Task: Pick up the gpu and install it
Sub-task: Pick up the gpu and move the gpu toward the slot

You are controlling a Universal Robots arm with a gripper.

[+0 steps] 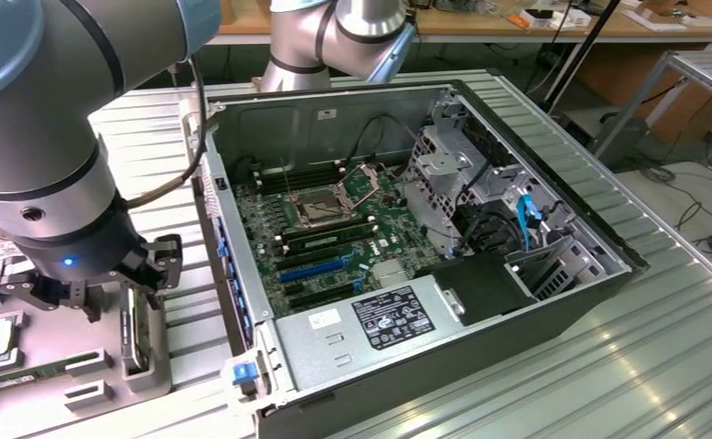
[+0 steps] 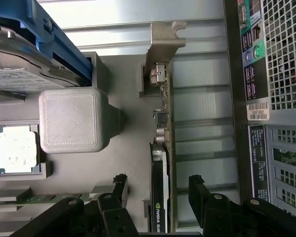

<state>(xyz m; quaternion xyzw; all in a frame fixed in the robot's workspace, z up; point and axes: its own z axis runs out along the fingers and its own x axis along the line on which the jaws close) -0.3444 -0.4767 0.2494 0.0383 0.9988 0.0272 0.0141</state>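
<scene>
The gripper hovers at the exterior view's lower left, jaws spread on either side of the gpu. The gpu stands on edge in the grey parts tray, beside the open computer case.

- The exterior view looked down steeply from high above onto the open black metal computer case, which lay on its side on the ribbed silver metal table. The case's whole interior was in sight.
- The grey and blue robot arm stood nearest that lens, at the exterior view's left.
- The wrist view looked straight down from close above, past the black gripper and its 2 spread fingers, onto the grey plastic parts tray.
- The 2 views shared the parts tray, the green-edged, black-shrouded gpu standing on edge in it, and the case's perforated rear panel.
</scene>
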